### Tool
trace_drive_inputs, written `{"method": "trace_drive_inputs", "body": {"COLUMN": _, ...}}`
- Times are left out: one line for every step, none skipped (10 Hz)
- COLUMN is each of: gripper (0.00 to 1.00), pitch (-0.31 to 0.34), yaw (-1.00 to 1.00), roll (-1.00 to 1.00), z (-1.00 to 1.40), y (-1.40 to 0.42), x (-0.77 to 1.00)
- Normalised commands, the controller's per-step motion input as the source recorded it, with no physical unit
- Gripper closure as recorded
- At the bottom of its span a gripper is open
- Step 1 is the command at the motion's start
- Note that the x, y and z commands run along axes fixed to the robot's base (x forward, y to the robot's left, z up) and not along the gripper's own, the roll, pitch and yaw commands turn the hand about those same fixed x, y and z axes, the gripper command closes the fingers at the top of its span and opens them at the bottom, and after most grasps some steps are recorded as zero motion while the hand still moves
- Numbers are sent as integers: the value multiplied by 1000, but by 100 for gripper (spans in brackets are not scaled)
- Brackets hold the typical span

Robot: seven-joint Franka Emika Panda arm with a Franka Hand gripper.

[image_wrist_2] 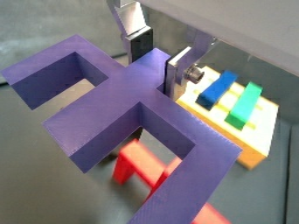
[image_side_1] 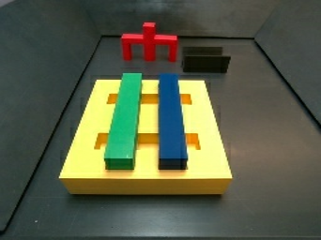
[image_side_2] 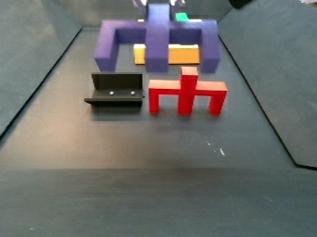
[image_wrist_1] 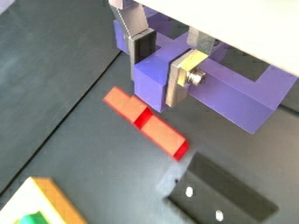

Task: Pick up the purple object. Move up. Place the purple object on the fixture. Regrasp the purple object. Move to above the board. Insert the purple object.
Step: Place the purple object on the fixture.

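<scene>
Gripping the central post of the purple object (image_wrist_2: 128,105), a matt, blocky plastic-looking piece with a wide bar and two short end legs, the gripper (image_wrist_1: 163,61) has its flat silver finger plates closed against the post's two sides, dark pads pressed to the purple faces in both wrist views. In a side view the purple object (image_side_2: 158,42) hangs in the air above the dark floor, legs pointing down, in front of the yellow slab. Beneath it in a wrist view lies a smaller red piece (image_wrist_1: 146,122) of similar shape; in a side view the same red piece (image_side_2: 187,93) stands upright on the floor. Just left of it there sits the fixture (image_side_2: 117,91), a small black bracket with two pale dots on its base plate. The board (image_side_1: 88,150), a thick yellow rectangular slab with slots, carries a long green bar (image_side_1: 124,117) and a long blue bar (image_side_1: 170,117) lying side by side. No writing or labels can be read anywhere.
</scene>
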Motion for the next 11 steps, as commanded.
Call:
{"method": "trace_drive_inputs", "body": {"gripper": 100, "pitch": 0, "yaw": 0, "roll": -569, "z": 134, "y": -169, "x": 829}}
{"method": "trace_drive_inputs", "body": {"gripper": 100, "pitch": 0, "yaw": 0, "roll": -643, "z": 86, "y": -211, "x": 840}}
{"method": "trace_drive_inputs", "body": {"gripper": 100, "pitch": 11, "yaw": 0, "roll": -660, "z": 17, "y": -291, "x": 846}}
{"method": "trace_drive_inputs", "body": {"gripper": 100, "pitch": 86, "yaw": 0, "roll": -611, "z": 0, "y": -374, "x": 920}}
{"method": "trace_drive_inputs", "body": {"gripper": 100, "pitch": 129, "yaw": 0, "roll": -560, "z": 0, "y": -411, "x": 966}}
{"method": "trace_drive_inputs", "body": {"gripper": 100, "pitch": 151, "yaw": 0, "roll": -540, "z": 0, "y": -397, "x": 966}}
{"method": "trace_drive_inputs", "body": {"gripper": 100, "pitch": 200, "yaw": 0, "roll": -460, "z": 0, "y": -469, "x": 1000}}
{"method": "trace_drive_inputs", "body": {"gripper": 100, "pitch": 191, "yaw": 0, "roll": -451, "z": 0, "y": -480, "x": 994}}
{"method": "trace_drive_inputs", "body": {"gripper": 100, "pitch": 0, "yaw": -157, "roll": -286, "z": 0, "y": -437, "x": 594}}
{"method": "trace_drive_inputs", "body": {"gripper": 100, "pitch": 6, "yaw": 0, "roll": 0, "z": 0, "y": -97, "x": 89}}
{"method": "trace_drive_inputs", "body": {"gripper": 100, "pitch": 0, "yaw": 0, "roll": 0, "z": 0, "y": 0, "x": 23}}
